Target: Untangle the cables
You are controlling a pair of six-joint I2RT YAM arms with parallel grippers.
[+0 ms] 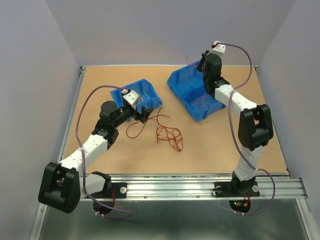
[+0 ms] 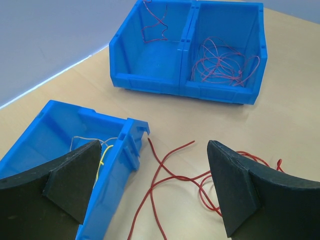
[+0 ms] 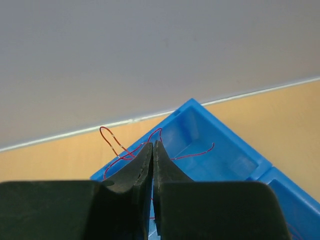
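Note:
Loose red cables [image 1: 167, 132] curl on the table just right of my left gripper [image 1: 144, 114]. In the left wrist view this gripper [image 2: 155, 192] stands open above a red cable [image 2: 172, 172], touching nothing; its left finger [image 2: 70, 185] hangs over the small blue bin [image 2: 45, 135], which holds a yellow cable [image 2: 104, 159]. My right gripper [image 1: 198, 66] is over the far corner of the double blue bin [image 1: 192, 92]. Its jaws [image 3: 153, 146] are shut on a thin dark red cable [image 3: 111, 141] that loops left and trails into the bin [image 3: 225, 150].
The double bin's right compartment holds a red tangle of cables [image 2: 225, 62], and a red cable [image 2: 152, 22] rises out of the left compartment. Grey walls enclose the table on three sides. A metal rail [image 1: 200, 187] runs along the near edge.

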